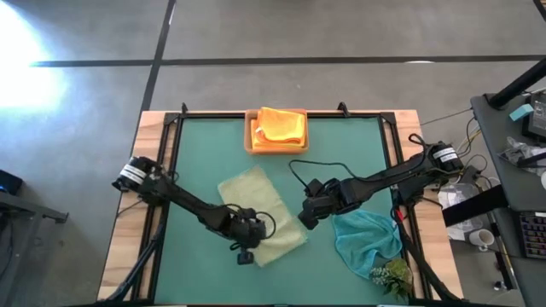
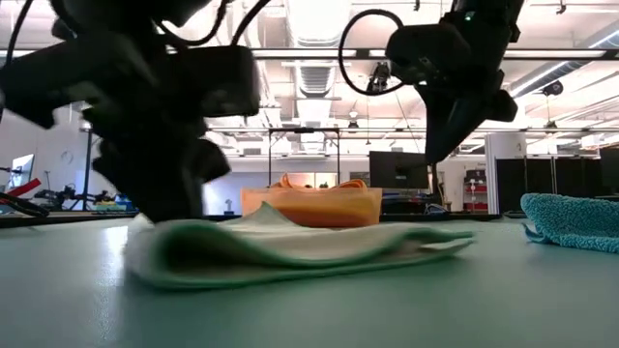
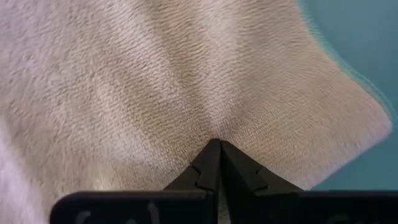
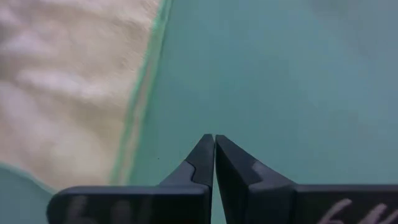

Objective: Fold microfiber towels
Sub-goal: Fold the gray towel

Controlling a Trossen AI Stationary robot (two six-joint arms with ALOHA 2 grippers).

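From above, the pale green towel (image 1: 260,215) lies folded on the green mat (image 1: 205,153), left gripper (image 1: 246,254) on its near edge, jaws shut with nothing seen between them. The right gripper (image 1: 305,217) hangs just right of that towel, jaws shut and empty. A teal towel (image 1: 365,243) sits crumpled near right; orange and yellow towels (image 1: 280,126) fill the orange plastic bin (image 1: 250,136) at the far edge. Down at tabletop level, the green towel (image 2: 290,249) lies flat under the left arm. Left wrist: closed tips pressing on the cloth (image 3: 155,87). Right wrist: closed tips over bare mat (image 4: 280,74), towel edge (image 4: 68,93) beside.
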